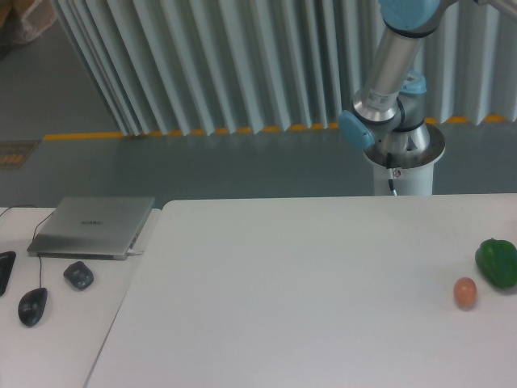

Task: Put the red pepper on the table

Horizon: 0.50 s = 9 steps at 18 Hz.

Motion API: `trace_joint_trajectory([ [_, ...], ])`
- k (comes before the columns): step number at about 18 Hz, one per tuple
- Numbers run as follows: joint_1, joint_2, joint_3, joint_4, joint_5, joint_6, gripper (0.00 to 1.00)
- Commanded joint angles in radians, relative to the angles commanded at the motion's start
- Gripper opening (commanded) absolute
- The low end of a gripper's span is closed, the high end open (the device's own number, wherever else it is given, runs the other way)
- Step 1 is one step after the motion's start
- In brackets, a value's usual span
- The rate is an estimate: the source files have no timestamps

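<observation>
— At the right edge of the frame, what lies on the worktop (307,283)?

— A green pepper (497,263), partly cut off by the frame, and just left of it, slightly lower, a small orange-brown egg-shaped object (464,293). They sit near each other, apart.

— And the red pepper?

— Not visible anywhere in this view.

— The arm (392,73)?

— Only its base and lower joints show, upper right, behind the worktop. The jaws are out of frame, so I cannot tell whether they are released or clenched.

— Left side?

— A narrower desk (56,339) carrying a closed laptop (93,226), a black mouse (32,305) and a small dark object (78,275).
</observation>
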Motion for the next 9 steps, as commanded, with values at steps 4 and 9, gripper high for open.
trace_joint_trajectory([
  [4, 0.003, -0.018, -0.008, 0.034, 0.000, 0.002, 1.00],
  [9, 0.000, -0.028, -0.020, 0.052, 0.035, 0.003, 1.00],
])
